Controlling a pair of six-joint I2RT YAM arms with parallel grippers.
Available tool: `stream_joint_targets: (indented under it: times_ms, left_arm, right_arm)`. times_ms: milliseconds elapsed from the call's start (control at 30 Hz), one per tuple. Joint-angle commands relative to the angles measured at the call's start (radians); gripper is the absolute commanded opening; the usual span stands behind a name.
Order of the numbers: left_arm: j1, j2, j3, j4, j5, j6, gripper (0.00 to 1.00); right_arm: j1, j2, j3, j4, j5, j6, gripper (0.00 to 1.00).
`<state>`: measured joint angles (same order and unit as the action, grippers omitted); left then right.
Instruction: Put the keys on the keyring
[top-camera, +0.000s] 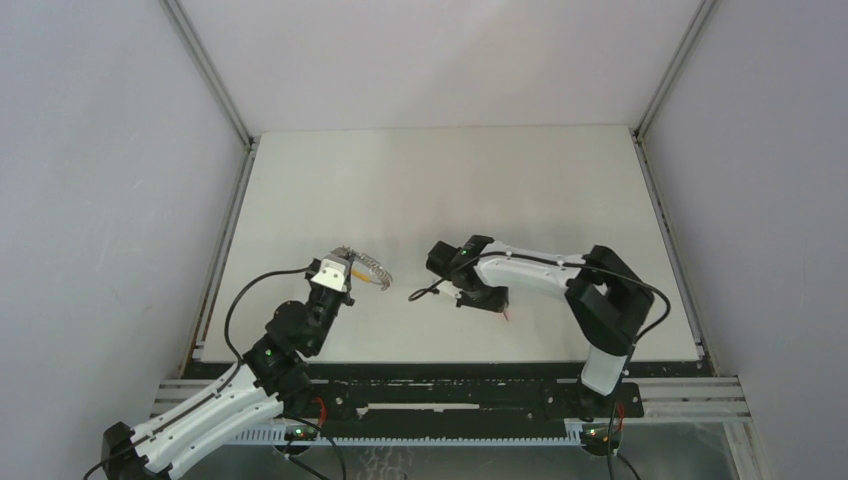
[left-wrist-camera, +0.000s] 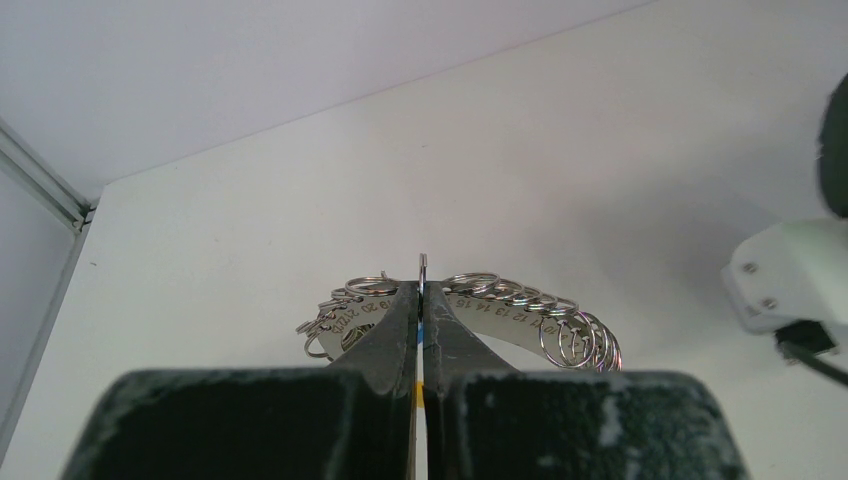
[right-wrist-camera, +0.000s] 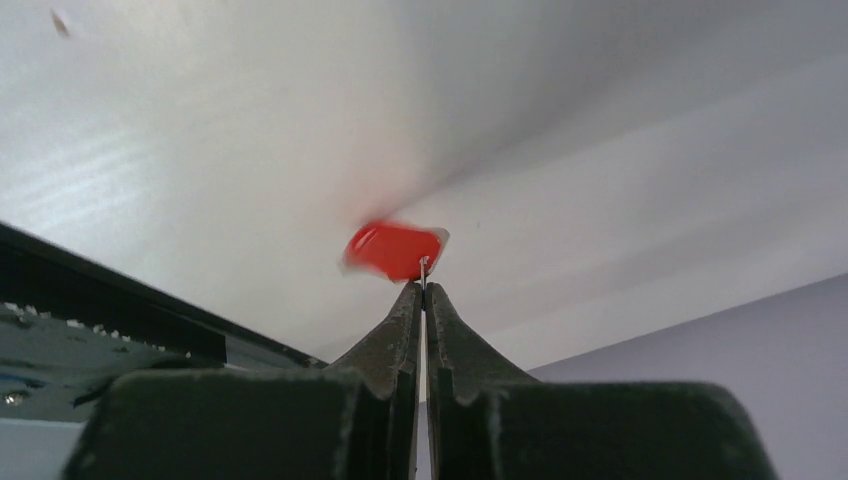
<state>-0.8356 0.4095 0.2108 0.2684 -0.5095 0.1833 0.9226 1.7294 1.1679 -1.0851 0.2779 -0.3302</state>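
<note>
My left gripper (top-camera: 350, 266) is shut on a thin split ring (left-wrist-camera: 423, 264) of the keyring set, a curved numbered metal plate (left-wrist-camera: 520, 322) that carries several rings, and holds it above the table. Slivers of blue (left-wrist-camera: 421, 336) and yellow (left-wrist-camera: 418, 390) show in the gap between its fingers, and a yellow bit hangs under the plate in the top view (top-camera: 364, 279). My right gripper (top-camera: 503, 306) is shut on the metal end of the red-headed key (right-wrist-camera: 393, 250), low over the table, right of the left gripper. The key shows as a red speck (top-camera: 510, 315). No green key is in view.
The white table (top-camera: 450, 180) is walled on three sides, with metal rails along its left and right edges. A black cable (top-camera: 425, 292) loops out from the right wrist toward the left gripper. The black base rail (top-camera: 450, 385) runs along the near edge.
</note>
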Motion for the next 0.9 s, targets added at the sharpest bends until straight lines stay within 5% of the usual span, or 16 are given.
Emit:
stream_joint_targets:
  times_ms: [0, 500, 867]
  left_arm:
    - [-0.002, -0.008, -0.002, 0.066, 0.014, -0.009, 0.00]
    - [-0.002, -0.005, 0.000, 0.061, 0.014, -0.011, 0.00]
    - [-0.002, -0.008, 0.001, 0.060, 0.017, -0.013, 0.00]
  right_arm:
    - [0.011, 0.094, 0.099, 0.053, -0.023, -0.050, 0.00]
    - [0.016, 0.227, 0.210, 0.160, -0.123, -0.130, 0.00]
    - [0.005, 0.134, 0.210, 0.198, -0.217, -0.105, 0.23]
